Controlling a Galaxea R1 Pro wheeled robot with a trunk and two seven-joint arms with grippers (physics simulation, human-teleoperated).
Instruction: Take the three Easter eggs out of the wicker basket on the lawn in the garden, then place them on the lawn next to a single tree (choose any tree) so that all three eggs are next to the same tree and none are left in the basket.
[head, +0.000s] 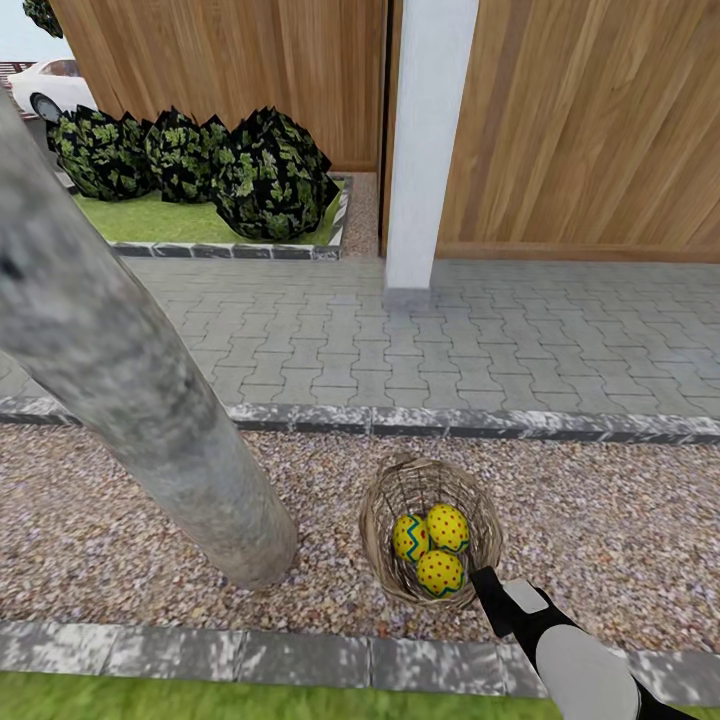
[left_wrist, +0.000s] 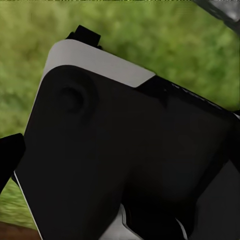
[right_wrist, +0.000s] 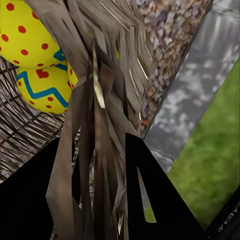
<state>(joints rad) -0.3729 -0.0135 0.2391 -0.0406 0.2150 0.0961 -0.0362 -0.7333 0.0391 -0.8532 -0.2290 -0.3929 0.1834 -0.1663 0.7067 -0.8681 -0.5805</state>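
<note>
The wicker basket is over the pebble gravel strip, just right of the foot of a thick mottled-grey tree. Three yellow Easter eggs lie in it: one at the back, one at the left, one at the front. My right gripper reaches in from the lower right and is shut on the basket's near rim. In the right wrist view the wicker rim runs between the black fingers, with two eggs behind it. The left wrist view looks past a black and white robot part at grass.
A grey stone kerb separates the gravel from the lawn at my feet. Beyond the gravel lie grey paving, a white pillar, a wooden fence, dark shrubs and a white car.
</note>
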